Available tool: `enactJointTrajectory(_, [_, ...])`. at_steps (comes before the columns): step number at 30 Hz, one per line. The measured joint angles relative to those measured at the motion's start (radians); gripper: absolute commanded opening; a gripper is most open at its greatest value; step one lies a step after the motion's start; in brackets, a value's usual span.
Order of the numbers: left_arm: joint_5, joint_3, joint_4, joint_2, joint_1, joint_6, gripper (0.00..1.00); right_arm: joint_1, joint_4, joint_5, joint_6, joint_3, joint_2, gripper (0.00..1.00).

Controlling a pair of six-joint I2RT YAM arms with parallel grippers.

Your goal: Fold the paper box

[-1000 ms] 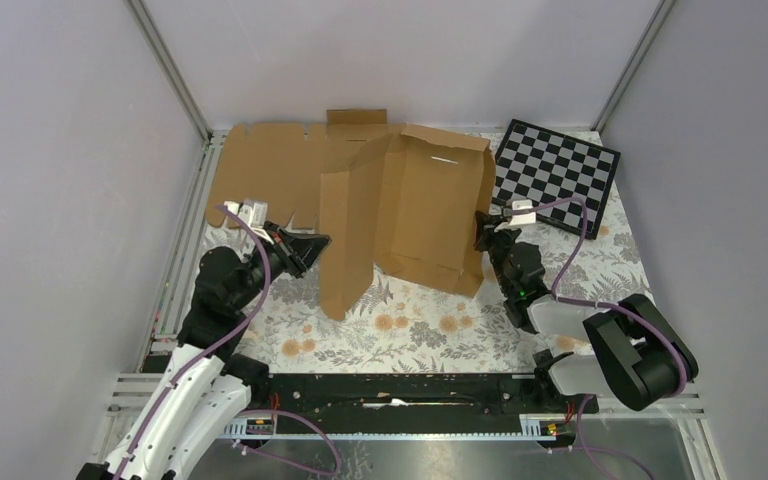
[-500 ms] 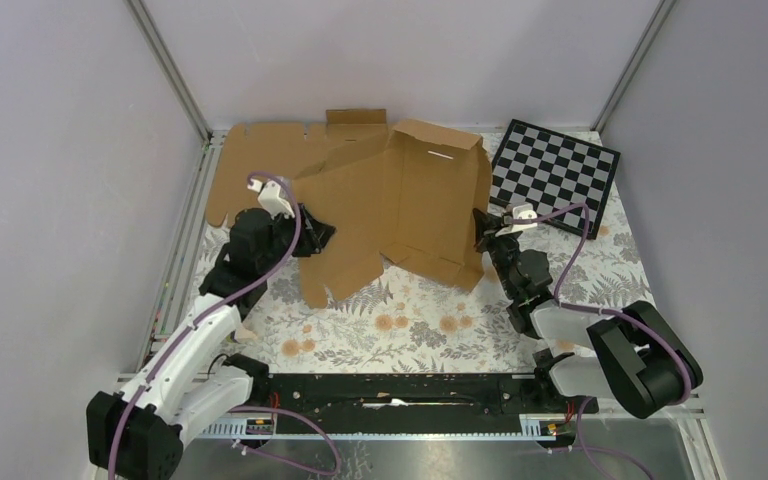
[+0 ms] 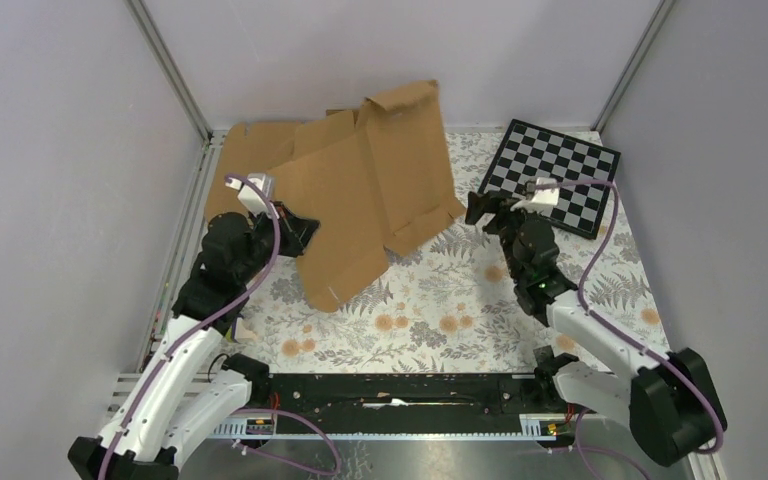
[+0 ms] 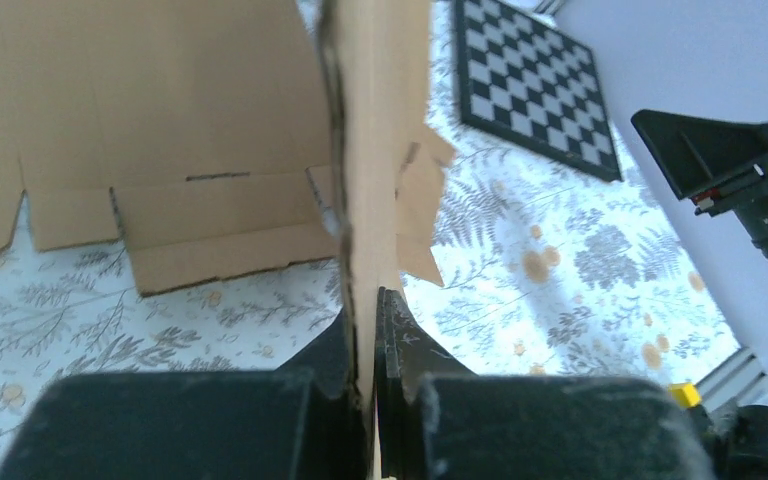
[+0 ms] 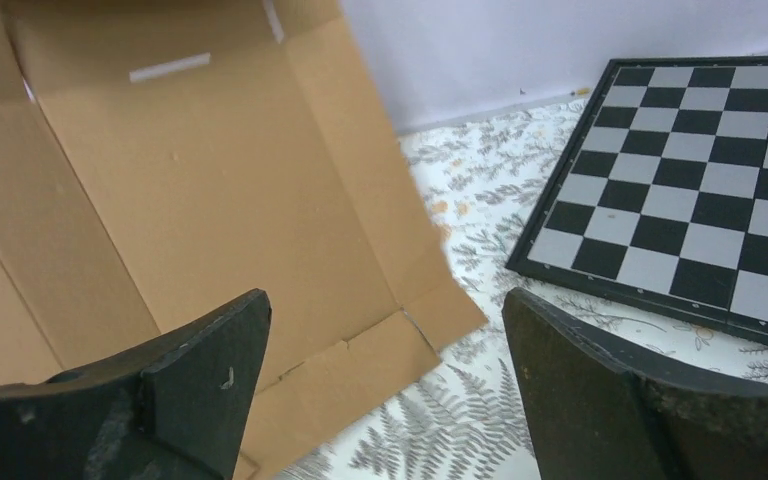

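- Box [image 3: 370, 190], seen from above, stood half raised at the far middle of the floral table [image 3: 440, 310]. Its panels leaned up and back, and its near corner was down on the surface.
- Your left gripper [image 3: 295, 232] sat at the box's left edge, jaws closed on the card.
- Your right gripper [image 3: 480, 210] hung just right of the box and apart from it, beside the checkerboard [image 3: 558, 170], jaws spread.
- A second sheet [image 3: 245, 160] lay flat at the far left, partly covered by the box.
- Left wrist: your gripper [image 4: 372, 340] pinched a box [image 4: 380, 150] panel seen edge-on, the card running straight up between the shut fingers [image 4: 395, 345].
- More brown card lay flat to the left; you could not tell from here whether it was the box or the other sheet.
- The checkerboard [image 4: 535, 85] lay at top right and the right arm [image 4: 750, 170] at the right edge.
- Right wrist: your fingers [image 5: 200, 370] stood wide apart with nothing between them.
- The box [image 5: 210, 200] sloped ahead on the left, a white slot high on its panel.
- The checkerboard [image 5: 700, 190] lay flat to the right, not touching the box.
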Motion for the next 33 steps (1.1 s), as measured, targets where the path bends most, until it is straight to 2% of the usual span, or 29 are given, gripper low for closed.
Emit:
enactJointTrajectory(3, [0.028, 0.049, -0.012, -0.005, 0.000, -0.019, 0.00, 0.000, -0.236, 0.021, 0.100, 0.136, -0.066, 0.97])
enactJointTrajectory(5, [0.042, 0.062, -0.010, -0.012, 0.000, -0.028, 0.00, 0.000, -0.323, 0.001, 0.151, 0.183, -0.107, 0.97])
enactJointTrajectory(11, [0.078, 0.062, -0.016, -0.050, 0.002, -0.048, 0.00, 0.000, -0.469, -0.124, 0.281, 0.122, -0.190, 0.95])
enactJointTrajectory(17, [0.121, 0.016, 0.016, -0.076, 0.002, -0.099, 0.00, 0.000, -0.564, -0.243, 0.441, 0.098, -0.077, 0.89])
enactJointTrajectory(23, [0.153, -0.071, 0.024, -0.141, 0.002, -0.130, 0.00, 0.000, -0.482, -0.364, 0.663, 0.098, 0.138, 0.87])
enactJointTrajectory(24, [0.161, -0.071, 0.022, -0.141, 0.002, -0.130, 0.00, 0.000, -0.478, -0.375, 0.692, 0.101, 0.169, 0.83])
enactJointTrajectory(27, [0.192, -0.071, 0.023, -0.141, 0.002, -0.128, 0.00, 0.000, -0.462, -0.399, 0.793, 0.113, 0.257, 0.45])
enactJointTrajectory(28, [0.202, -0.071, 0.022, -0.141, 0.002, -0.128, 0.00, 0.000, -0.449, -0.399, 0.833, 0.114, 0.279, 0.40])
enactJointTrajectory(33, [0.225, -0.080, 0.029, -0.162, 0.002, -0.143, 0.00, 0.000, -0.373, -0.373, 0.939, 0.085, 0.314, 0.28])
